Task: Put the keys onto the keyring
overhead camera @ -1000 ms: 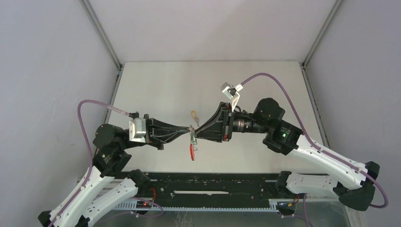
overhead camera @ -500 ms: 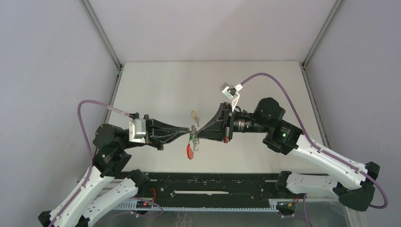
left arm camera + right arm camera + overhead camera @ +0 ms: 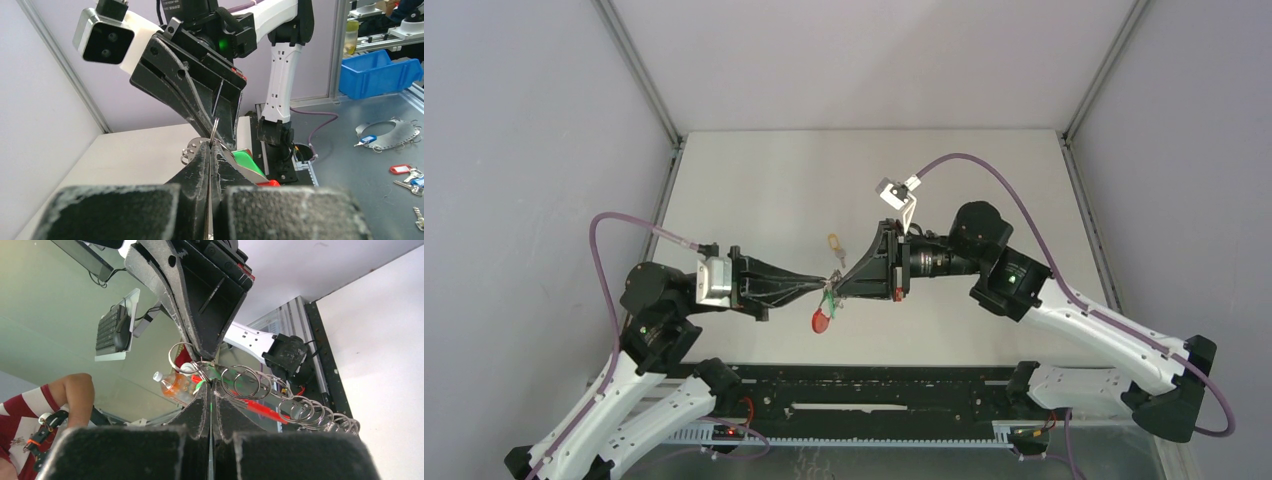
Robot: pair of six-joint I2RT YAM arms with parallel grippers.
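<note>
The keyring (image 3: 826, 305) hangs above the table between both arms, its red section (image 3: 820, 321) lowest. My left gripper (image 3: 827, 284) is shut on one of its thin wire loops (image 3: 215, 129); the left wrist view shows the jaws (image 3: 211, 146) pressed together on it. Tip to tip with it, my right gripper (image 3: 838, 291) is shut (image 3: 210, 386), with a sliver of the green key (image 3: 247, 162) between its pads. A row of the keyring's small loops (image 3: 305, 409) trails to the right of it. The yellow-headed key (image 3: 833, 241) lies alone on the table behind.
A black rail (image 3: 874, 385) runs along the near table edge between the arm bases. Grey walls enclose the table on three sides. Beyond the table stand a blue bin (image 3: 377, 72) and spare keys with another keyring (image 3: 387, 135).
The right arm has shifted a little left and turned. The keyring's red section has swung up and leftward from hanging straight down. The left arm has barely moved.
</note>
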